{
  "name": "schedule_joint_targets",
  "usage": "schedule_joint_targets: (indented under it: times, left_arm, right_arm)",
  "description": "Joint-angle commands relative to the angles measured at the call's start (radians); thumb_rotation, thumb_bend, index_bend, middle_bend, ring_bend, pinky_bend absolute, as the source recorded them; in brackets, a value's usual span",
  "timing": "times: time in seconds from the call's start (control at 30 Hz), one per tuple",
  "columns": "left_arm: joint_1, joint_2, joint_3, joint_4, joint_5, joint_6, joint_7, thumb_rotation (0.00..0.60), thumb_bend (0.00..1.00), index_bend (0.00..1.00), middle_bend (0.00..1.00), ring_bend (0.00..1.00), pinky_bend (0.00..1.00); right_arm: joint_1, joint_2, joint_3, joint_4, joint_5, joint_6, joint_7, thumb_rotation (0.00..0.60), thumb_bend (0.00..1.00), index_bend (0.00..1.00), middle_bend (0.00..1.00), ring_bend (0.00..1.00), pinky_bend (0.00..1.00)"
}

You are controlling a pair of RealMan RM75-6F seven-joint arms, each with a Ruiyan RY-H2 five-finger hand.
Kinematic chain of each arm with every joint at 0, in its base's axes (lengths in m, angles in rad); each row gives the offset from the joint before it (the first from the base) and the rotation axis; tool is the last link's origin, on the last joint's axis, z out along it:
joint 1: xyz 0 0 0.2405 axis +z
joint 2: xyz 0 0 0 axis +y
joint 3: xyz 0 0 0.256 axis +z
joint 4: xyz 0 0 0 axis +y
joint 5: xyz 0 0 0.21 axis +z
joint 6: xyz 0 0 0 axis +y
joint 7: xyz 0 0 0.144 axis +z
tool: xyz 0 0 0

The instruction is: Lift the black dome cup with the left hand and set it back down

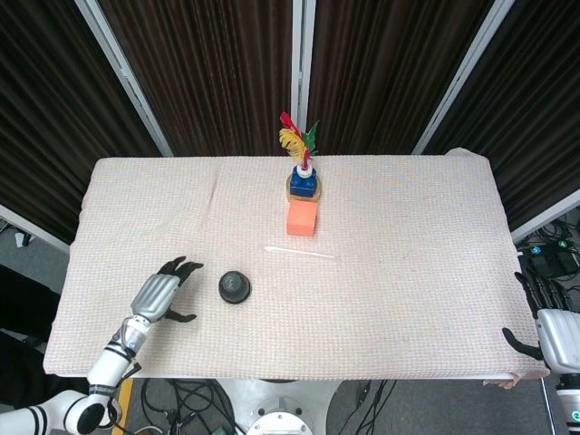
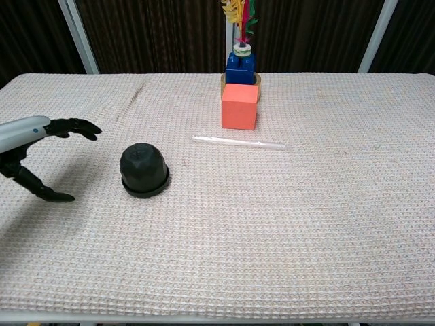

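One target: small black plastic dome cup, upright on cloth.
Left hand: beside cup, fingers spread, empty.
Risk: fingers nudging cup, sliding it away.

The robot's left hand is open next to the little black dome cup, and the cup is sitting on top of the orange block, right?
Not quite. The open left hand is beside the black dome cup, but the cup sits on the white woven tablecloth, apart from the orange block. The chest view shows it.

No text, label, brand, number or sign is readable on anything in either view
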Motion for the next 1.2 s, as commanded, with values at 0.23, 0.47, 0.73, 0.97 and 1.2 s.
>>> schedule_joint_targets:
  times: [0.23,0.47,0.73,0.97,1.2]
  left_arm:
    - [-0.078,-0.077,-0.027,0.097,-0.049,-0.087,-0.037,0.6,0.02,0.12,0.14,0.01,0.1]
    - [-0.104,-0.1,-0.033,0.105,-0.059,-0.099,-0.046,0.6,0.02,0.12,0.14,0.01,0.1]
    - [-0.124,-0.128,-0.024,0.113,-0.055,-0.103,-0.049,0.6,0.02,0.12,0.15,0.01,0.1]
    - [-0.152,-0.162,-0.03,0.133,-0.06,-0.116,-0.039,0.6,0.02,0.12,0.16,0.01,0.1]
    - [-0.178,-0.189,-0.033,0.173,-0.064,-0.133,-0.048,0.6,0.02,0.12,0.17,0.01,0.1]
  right_arm:
    - [0.001,-0.004,-0.001,0.008,0.002,-0.005,0.007,0.6,0.16,0.0,0.0,0.0,0.0]
    - [0.0,-0.004,0.0,0.015,0.007,-0.006,0.015,0.6,0.16,0.0,0.0,0.0,0.0]
    - [0.002,-0.007,0.0,0.025,0.017,-0.017,0.023,0.6,0.16,0.0,0.0,0.0,0.0]
    - [0.0,-0.008,0.0,0.035,0.021,-0.02,0.032,0.6,0.16,0.0,0.0,0.0,0.0]
    - [-0.002,-0.008,0.002,0.043,0.026,-0.019,0.042,0.6,0.16,0.0,0.0,0.0,0.0]
